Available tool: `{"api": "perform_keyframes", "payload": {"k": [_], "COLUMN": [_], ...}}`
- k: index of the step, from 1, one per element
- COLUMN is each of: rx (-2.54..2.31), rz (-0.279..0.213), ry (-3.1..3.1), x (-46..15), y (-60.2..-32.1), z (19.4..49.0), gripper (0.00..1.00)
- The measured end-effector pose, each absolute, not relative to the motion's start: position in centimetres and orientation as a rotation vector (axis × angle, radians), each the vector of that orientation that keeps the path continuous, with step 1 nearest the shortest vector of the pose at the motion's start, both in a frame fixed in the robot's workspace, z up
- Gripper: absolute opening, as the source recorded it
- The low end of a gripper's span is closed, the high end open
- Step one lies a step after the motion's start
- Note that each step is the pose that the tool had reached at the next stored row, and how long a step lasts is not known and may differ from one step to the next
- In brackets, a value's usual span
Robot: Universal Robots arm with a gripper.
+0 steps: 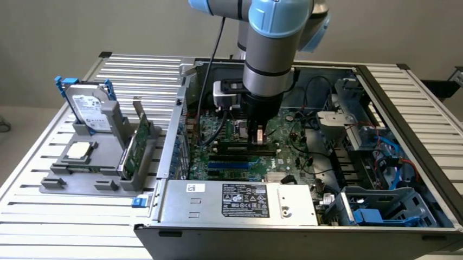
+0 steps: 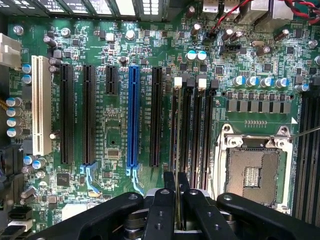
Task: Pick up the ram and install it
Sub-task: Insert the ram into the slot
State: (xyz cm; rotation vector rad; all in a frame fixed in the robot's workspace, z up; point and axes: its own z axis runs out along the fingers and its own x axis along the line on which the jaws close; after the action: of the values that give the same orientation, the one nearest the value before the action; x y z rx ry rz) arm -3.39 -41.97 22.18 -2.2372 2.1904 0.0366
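In the wrist view the ram (image 2: 178, 130) appears edge-on as a thin strip, standing upright and in line with a black memory slot (image 2: 187, 125) beside the processor socket. My gripper (image 2: 176, 182) is shut on the ram's near end, with a black finger (image 2: 168, 181) pressed to each side of it. Whether the stick is seated in the slot I cannot tell. In the exterior view the gripper (image 1: 258, 136) reaches straight down into the open computer case (image 1: 217, 227), low over the motherboard (image 1: 289, 157).
An empty processor socket (image 2: 252, 172) lies beside the memory slots, and a blue slot (image 2: 133, 117) and a white slot (image 2: 41, 105) lie further off. Outside the case, a grey fixture (image 1: 79, 181) holds a hard drive (image 1: 92, 111) and a broad green card (image 1: 137, 146). Cables (image 1: 394, 157) crowd the exterior view's right.
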Motion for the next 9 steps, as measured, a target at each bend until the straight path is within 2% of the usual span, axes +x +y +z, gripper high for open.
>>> {"api": "perform_keyframes", "payload": {"k": [9], "rx": [-2.236], "rz": [0.037], "ry": [2.192], "x": [-3.41], "y": [-41.94], "z": [22.03], "gripper": [0.14]}}
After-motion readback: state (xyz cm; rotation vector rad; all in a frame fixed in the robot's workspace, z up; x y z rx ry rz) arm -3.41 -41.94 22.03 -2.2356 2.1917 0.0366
